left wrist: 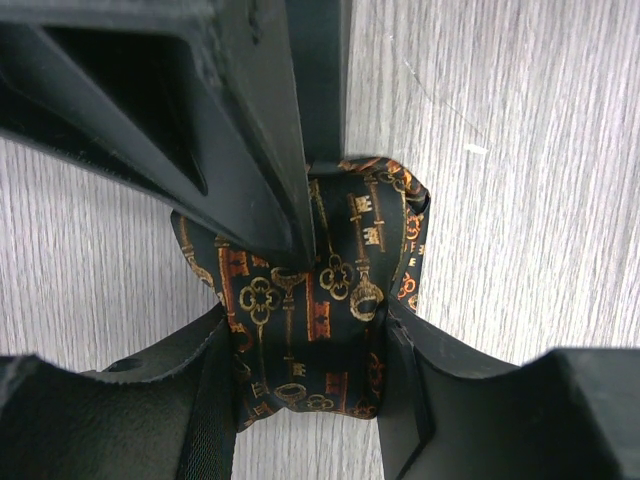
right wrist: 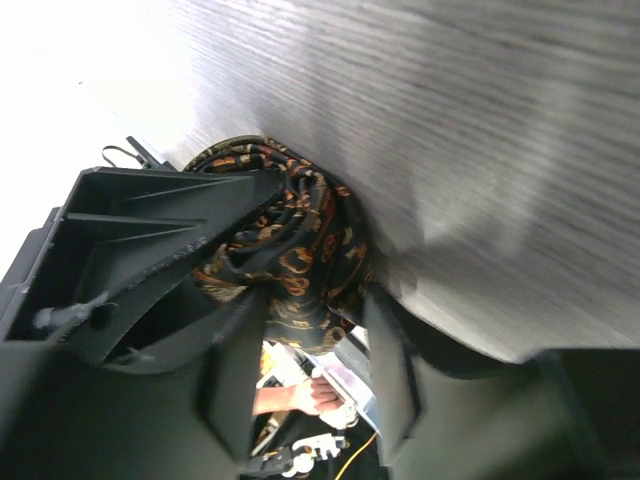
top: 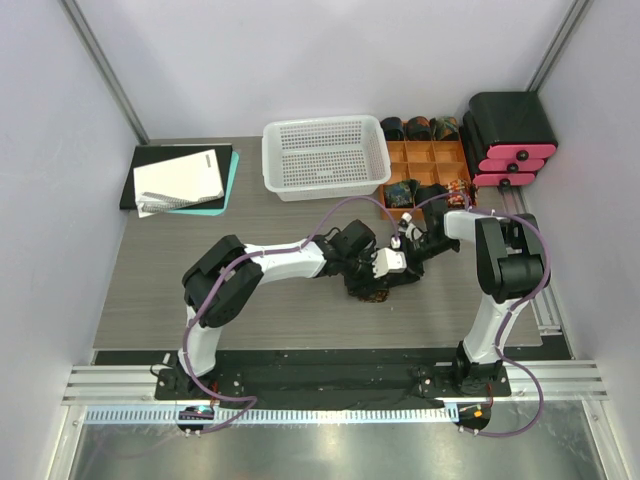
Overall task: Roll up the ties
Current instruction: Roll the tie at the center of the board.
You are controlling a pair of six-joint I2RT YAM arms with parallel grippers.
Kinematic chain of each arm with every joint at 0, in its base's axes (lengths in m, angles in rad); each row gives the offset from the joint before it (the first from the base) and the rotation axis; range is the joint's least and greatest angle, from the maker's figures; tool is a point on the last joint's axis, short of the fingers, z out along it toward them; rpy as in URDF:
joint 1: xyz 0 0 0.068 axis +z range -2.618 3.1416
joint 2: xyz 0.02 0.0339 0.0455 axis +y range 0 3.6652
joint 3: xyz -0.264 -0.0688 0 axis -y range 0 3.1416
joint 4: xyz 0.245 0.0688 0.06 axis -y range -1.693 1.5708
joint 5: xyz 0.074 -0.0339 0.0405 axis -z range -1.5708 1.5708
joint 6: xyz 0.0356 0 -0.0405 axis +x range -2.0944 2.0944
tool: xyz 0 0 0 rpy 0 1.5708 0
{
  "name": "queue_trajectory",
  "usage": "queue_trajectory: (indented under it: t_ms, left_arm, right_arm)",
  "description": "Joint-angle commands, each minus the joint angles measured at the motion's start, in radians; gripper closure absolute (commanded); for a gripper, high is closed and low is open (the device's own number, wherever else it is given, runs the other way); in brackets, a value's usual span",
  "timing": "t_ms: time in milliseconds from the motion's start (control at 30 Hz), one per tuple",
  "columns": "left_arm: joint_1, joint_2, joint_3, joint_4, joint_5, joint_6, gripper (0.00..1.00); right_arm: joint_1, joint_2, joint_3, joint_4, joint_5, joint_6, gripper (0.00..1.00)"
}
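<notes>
One tie, dark with a gold and orange key pattern, is bunched into a roll (left wrist: 335, 290) on the grey table (top: 200, 300), near the middle in the top view (top: 368, 291). My left gripper (left wrist: 310, 345) has the roll between its two fingers and is shut on it; it shows in the top view (top: 385, 268). My right gripper (right wrist: 310, 310) meets it from the right (top: 412, 248), with the same roll (right wrist: 300, 250) between its part-open fingers. In the left wrist view a right finger presses onto the top of the roll. No loose tail of the tie shows.
A white mesh basket (top: 325, 155) stands at the back. To its right is an orange divided tray (top: 430, 160) holding rolled ties (top: 420, 128). A black and pink box (top: 510, 140) sits at the back right, and a notebook (top: 180, 180) at the back left.
</notes>
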State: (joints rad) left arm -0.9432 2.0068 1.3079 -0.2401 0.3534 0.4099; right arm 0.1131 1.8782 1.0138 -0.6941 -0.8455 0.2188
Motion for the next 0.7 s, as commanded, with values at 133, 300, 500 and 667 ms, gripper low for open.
queue_trajectory:
  t_ms: [133, 300, 500, 667]
  left_arm:
    - [-0.003, 0.095, -0.061, -0.133, -0.093, -0.013, 0.83]
    - [-0.003, 0.092, -0.070, -0.122, -0.090, -0.023, 0.83]
    - [-0.002, 0.075, -0.076, -0.104, -0.091, -0.049, 0.66]
    - [0.033, -0.022, -0.124, -0.050, -0.013, -0.103, 0.25]
  right_arm:
    - [0.028, -0.016, -0.073, 0.143, 0.006, 0.060, 0.46]
    - [0.030, -0.002, -0.090, 0.208, -0.003, 0.108, 0.81]
    - [0.028, -0.022, -0.069, 0.193, -0.009, 0.114, 0.99]
    - [0.030, -0.102, -0.046, 0.176, 0.026, 0.105, 0.99]
